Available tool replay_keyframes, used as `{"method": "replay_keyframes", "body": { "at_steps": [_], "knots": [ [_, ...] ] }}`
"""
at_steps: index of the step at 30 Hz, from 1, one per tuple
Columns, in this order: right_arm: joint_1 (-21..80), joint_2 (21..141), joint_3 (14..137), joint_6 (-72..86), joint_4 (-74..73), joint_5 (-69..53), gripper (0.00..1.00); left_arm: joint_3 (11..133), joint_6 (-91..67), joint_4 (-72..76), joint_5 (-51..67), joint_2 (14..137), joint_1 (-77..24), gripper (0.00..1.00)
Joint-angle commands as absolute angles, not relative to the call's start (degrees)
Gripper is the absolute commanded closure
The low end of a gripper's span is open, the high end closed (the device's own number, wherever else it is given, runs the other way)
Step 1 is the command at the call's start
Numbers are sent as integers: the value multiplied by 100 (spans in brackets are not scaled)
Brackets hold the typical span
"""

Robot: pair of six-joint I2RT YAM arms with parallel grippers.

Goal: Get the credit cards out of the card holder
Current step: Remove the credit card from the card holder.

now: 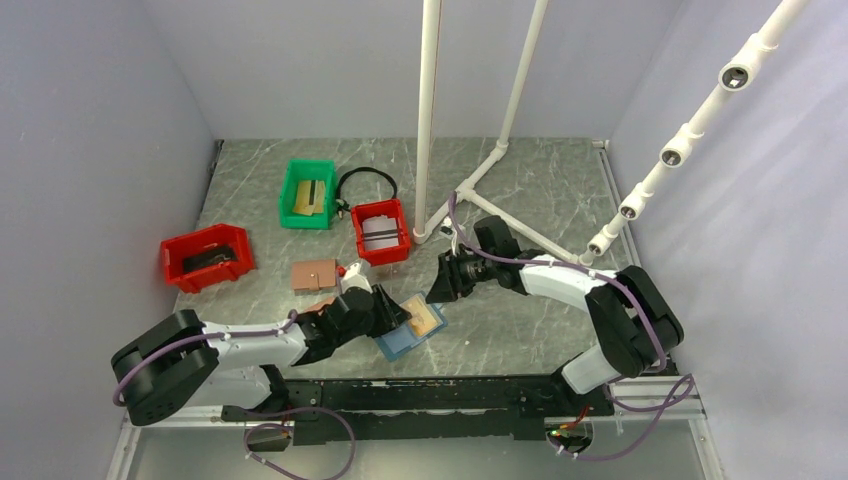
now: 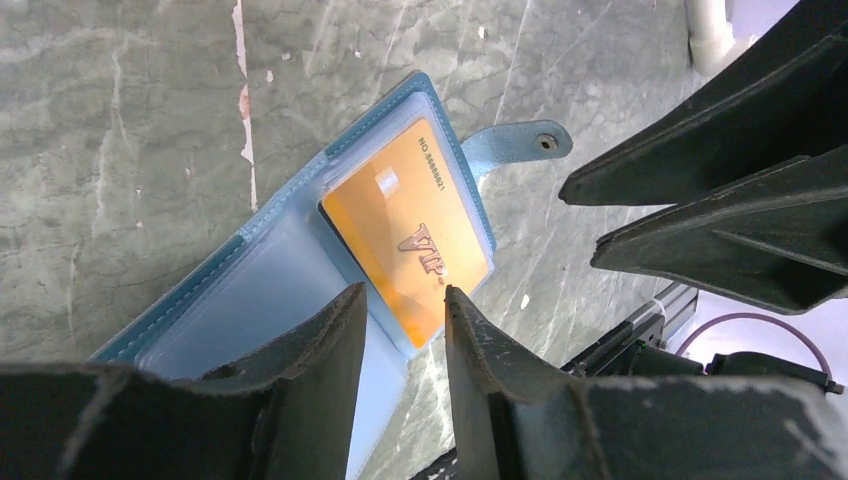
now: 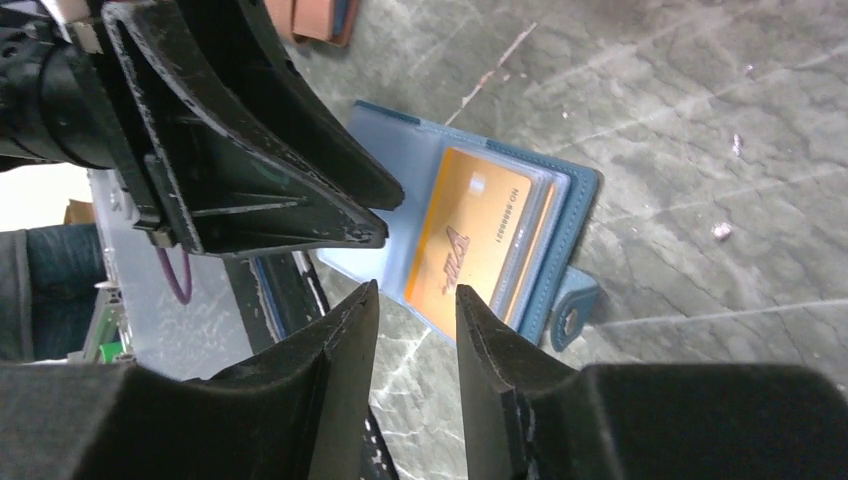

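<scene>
The blue card holder (image 1: 402, 338) lies open on the table between the two arms, its snap tab (image 2: 520, 145) sticking out. A gold-tan credit card (image 2: 410, 235) marked VIP sits in its clear right-hand pocket, with more card edges behind it (image 3: 530, 240). My left gripper (image 2: 405, 300) is open and empty at the holder's near edge, one finger over the empty clear pocket. My right gripper (image 3: 415, 292) is open and empty just off the card's end (image 3: 470, 240). The two grippers (image 1: 395, 312) (image 1: 440, 287) stand close on either side of the holder.
A brown wallet (image 1: 314, 274) lies just beyond the left gripper. A small red bin (image 1: 381, 230), a green bin (image 1: 308, 193) holding tan cards, a larger red bin (image 1: 207, 257) and a black cable (image 1: 365, 178) lie further back. A white pipe frame (image 1: 428, 120) stands mid-table.
</scene>
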State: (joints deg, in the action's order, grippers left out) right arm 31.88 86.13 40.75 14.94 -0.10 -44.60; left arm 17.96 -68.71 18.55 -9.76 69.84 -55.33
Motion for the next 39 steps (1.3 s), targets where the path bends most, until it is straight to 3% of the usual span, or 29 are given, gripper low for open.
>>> {"method": "replay_keyframes", "body": {
  "at_steps": [1, 14, 20, 32, 39],
  "knots": [
    [3241, 8596, 4050, 1868, 521, -4811, 64, 1684, -6934, 2307, -1082, 6978, -5544, 60],
    [3476, 9249, 4320, 1524, -83, -3539, 61, 1374, -7291, 2950, -718, 7259, -5233, 56],
    [3489, 9439, 4383, 1504, -205, -3605, 63, 1373, -7414, 3394, -371, 7739, -5090, 56],
    [3506, 9463, 4433, 1573, -162, -4482, 80, 1307, -7622, 3384, -386, 7891, -5045, 56],
    [3507, 9431, 4462, 1587, -176, -4664, 80, 1301, -7441, 3401, -444, 7766, -5038, 59]
  ]
}}
